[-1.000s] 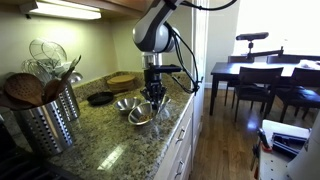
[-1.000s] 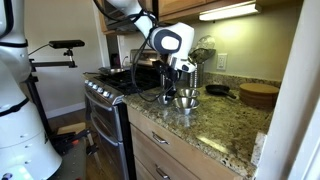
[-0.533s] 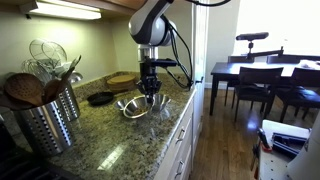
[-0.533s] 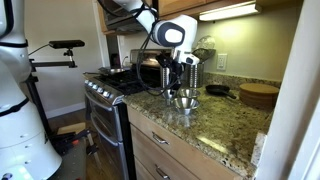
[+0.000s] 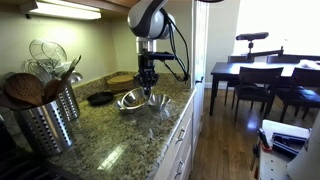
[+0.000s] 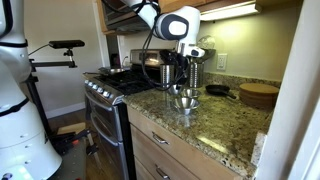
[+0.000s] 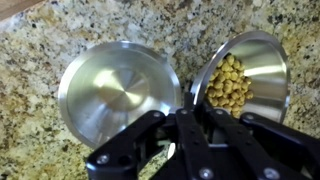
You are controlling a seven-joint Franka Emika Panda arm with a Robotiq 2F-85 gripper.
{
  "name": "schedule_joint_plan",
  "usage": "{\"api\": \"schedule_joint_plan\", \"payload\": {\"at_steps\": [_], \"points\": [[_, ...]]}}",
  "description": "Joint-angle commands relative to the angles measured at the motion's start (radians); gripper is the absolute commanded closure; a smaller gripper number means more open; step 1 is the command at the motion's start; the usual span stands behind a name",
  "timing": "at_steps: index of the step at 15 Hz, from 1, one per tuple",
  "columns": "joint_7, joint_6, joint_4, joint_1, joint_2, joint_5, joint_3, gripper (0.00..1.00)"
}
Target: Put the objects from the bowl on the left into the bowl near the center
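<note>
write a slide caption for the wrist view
Shut gripper holds a bowl of yellow pieces by its rim, beside an empty bowl on granite counter

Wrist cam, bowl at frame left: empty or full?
Empty. The left bowl shows only bare steel inside; the yellow pieces sit in the other bowl.

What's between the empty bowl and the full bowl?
Nothing sits between the empty bowl and the full bowl; wrist view shows granite countertop.

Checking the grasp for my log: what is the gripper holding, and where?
The gripper pinches the bowl of yellow pieces by its rim, at the edge nearest the empty bowl.
</note>
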Motion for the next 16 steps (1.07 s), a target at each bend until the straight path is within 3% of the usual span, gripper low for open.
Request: {"api": "schedule_joint_plan", "payload": {"at_steps": [1,16], "points": [[0.003,-0.04,0.017,-0.012,-0.035,-0.029,-0.009,0.91],[0.071,-0.017,0.14,0.015,-0.009,-0.304,-0.042,0.91]]}}
